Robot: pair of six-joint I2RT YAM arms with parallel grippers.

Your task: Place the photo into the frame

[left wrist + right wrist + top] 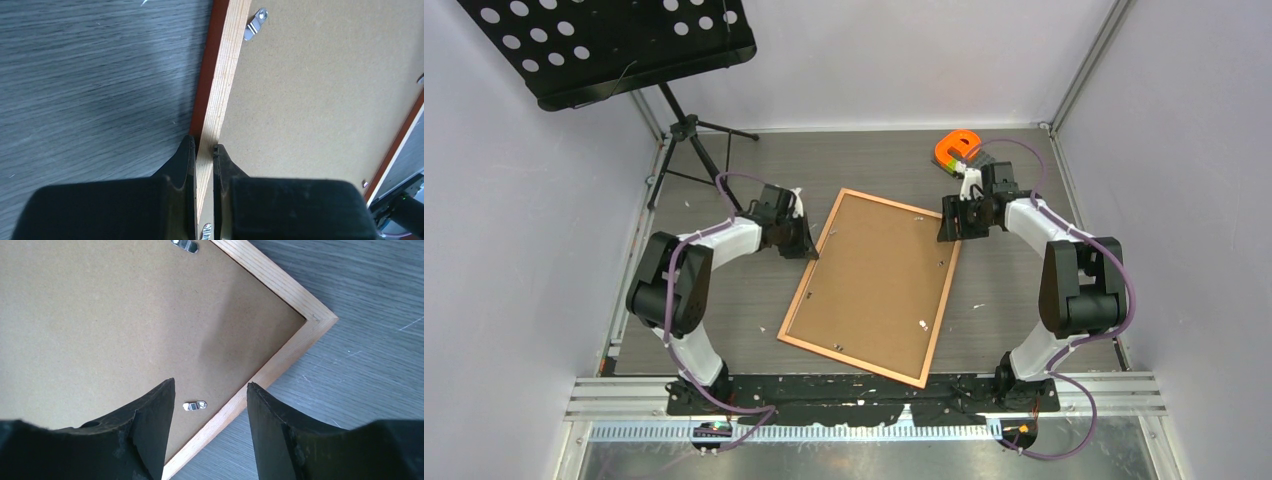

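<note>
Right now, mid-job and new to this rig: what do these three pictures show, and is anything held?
Two robot arms stand at the near edge of the table. The wide picture looks down from above; the other two come from each wrist's camera. The frame lies face down, brown backing board and metal clips showing. The left pincer is shut on the frame's left rim. The right pincer hangs open above its far right corner, holding nothing. An orange object sits at the back. No photo is visible.
</note>
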